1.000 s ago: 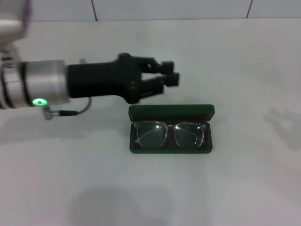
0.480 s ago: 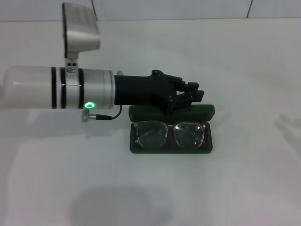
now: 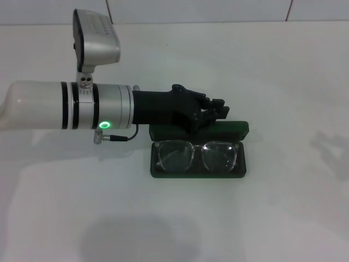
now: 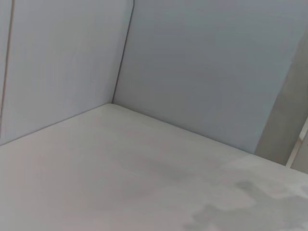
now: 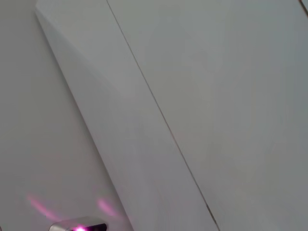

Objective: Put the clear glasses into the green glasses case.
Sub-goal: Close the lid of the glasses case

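Note:
The clear glasses (image 3: 196,155) lie folded inside the open green glasses case (image 3: 163,173), lenses facing up. The case's lid (image 3: 240,129) stands upright along the far side. My left gripper (image 3: 220,108), black, reaches in from the left and hovers just behind and above the lid's top edge, near its middle. Nothing is visibly held in it. Neither the left wrist view nor the right wrist view shows the case, the glasses or a gripper. My right arm is out of view.
The case sits on a plain white table (image 3: 283,207). A white wall (image 3: 218,11) runs along the table's far edge. The left wrist view looks at a bare table corner (image 4: 113,103) between walls.
My left arm has swung right and toward the case, bringing the gripper down to above the lid. In the last half second it drew back slightly. Glasses and case unmoved.

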`<control>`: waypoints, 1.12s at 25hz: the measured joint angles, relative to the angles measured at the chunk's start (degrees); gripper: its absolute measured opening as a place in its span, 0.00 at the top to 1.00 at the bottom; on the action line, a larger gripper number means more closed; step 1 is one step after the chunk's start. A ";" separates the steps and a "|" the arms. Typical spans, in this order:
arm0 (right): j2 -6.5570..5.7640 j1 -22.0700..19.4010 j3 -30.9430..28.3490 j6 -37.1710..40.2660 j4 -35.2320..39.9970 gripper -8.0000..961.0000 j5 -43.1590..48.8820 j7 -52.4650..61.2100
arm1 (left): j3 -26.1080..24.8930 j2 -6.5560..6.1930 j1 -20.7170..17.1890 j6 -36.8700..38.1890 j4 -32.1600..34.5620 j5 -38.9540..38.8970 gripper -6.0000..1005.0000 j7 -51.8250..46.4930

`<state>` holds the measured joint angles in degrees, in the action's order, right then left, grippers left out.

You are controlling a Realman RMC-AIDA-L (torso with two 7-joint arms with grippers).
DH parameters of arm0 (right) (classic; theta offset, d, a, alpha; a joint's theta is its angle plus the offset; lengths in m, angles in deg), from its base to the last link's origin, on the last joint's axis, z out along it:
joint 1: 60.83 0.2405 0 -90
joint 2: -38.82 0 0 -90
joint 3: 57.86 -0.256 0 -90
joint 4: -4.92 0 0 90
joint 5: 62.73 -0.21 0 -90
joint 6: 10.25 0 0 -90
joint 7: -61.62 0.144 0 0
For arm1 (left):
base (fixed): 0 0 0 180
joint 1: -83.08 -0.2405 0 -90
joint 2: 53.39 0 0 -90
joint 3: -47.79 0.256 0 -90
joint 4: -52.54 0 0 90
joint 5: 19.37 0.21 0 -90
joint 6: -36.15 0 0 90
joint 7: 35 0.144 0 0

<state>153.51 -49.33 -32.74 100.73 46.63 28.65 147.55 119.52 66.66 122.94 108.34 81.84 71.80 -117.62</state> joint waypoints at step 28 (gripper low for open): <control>0.06 1.08 0.02 -1.24 -2.57 0.78 2.19 -1.81 | 0.08 -0.08 -0.39 -4.05 -2.08 -0.21 0.84 1.32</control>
<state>153.57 -48.25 -32.72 99.49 44.06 30.85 145.73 119.59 66.58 122.55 104.29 79.75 71.59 -116.30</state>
